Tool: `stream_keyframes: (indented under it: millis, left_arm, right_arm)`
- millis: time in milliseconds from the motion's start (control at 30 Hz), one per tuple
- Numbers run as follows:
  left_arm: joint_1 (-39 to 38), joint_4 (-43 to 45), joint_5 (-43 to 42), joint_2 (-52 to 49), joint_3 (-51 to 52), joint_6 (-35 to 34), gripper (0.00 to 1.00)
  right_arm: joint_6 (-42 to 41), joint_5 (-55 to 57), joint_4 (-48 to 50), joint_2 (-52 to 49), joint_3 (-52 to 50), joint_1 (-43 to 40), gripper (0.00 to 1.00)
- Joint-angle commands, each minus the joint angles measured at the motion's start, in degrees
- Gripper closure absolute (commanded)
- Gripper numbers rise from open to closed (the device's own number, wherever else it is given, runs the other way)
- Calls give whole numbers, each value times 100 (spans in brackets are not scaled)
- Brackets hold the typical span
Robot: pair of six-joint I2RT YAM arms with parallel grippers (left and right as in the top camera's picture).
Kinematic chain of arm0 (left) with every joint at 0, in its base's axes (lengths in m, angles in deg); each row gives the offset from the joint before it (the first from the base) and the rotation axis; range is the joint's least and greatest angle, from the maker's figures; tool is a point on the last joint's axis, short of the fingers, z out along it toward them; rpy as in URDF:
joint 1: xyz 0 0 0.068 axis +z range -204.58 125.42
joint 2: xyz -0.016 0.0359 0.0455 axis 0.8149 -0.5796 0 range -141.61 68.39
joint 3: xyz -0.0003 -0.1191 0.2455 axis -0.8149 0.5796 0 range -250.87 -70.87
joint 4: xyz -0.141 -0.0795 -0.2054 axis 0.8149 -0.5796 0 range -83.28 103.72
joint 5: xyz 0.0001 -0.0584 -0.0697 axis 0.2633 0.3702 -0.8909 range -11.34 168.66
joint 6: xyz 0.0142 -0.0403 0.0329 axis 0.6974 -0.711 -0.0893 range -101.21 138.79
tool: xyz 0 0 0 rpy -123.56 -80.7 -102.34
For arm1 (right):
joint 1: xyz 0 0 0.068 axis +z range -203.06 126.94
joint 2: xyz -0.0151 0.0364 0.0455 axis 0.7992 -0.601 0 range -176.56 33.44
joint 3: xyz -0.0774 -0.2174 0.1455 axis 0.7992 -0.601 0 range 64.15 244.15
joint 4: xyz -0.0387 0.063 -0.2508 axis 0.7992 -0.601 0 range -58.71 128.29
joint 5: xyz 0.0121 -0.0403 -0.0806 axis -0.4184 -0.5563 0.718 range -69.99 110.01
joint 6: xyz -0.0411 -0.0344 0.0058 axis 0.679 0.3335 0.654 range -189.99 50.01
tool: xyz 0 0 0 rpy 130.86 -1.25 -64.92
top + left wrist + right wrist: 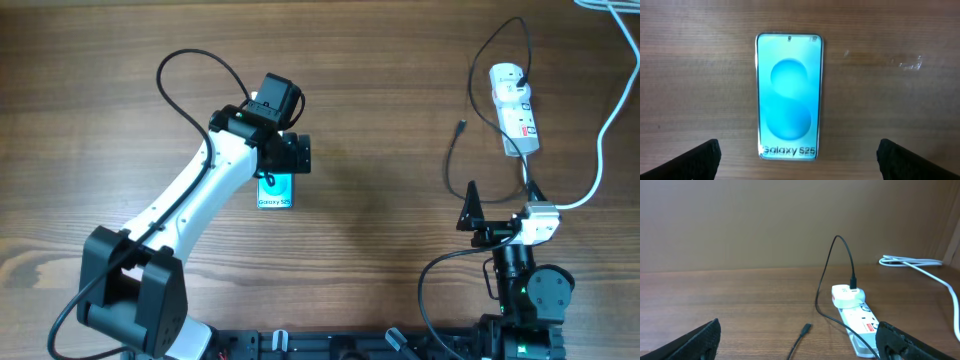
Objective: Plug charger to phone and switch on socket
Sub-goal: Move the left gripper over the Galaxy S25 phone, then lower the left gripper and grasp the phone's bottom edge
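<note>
While the left wrist view shows the phone [788,95] whole, flat on the table [900,100] with its screen up, overhead has it half hidden under my arm. My left gripper [799,164] hangs over it with fingers spread wide, holding nothing. My right gripper [800,345] is also spread and empty, well above the wood. The right wrist view resolves the charger [853,282], plugged into the socket [860,317], with its connector tip [806,328] loose on the table nearby. Overhead puts that tip well apart from the phone. A white cord [920,265] runs off to the right. Switch state: can't tell.
</note>
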Motion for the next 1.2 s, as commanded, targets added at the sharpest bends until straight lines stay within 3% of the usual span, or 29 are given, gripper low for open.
stream_keyframes:
  millis: [0,467,1167]
  left_arm:
    - [-22,315,136,-68,313,-101,0]
    - [-22,1775,140,-76,1316,-96,0]
    - [-22,2162,501,-817,1329,-79,0]
  right_arm:
    - [68,37,22,48,-9,-39,0]
    - [72,37,20,48,-9,-39,0]
    - [70,37,22,48,-9,-39,0]
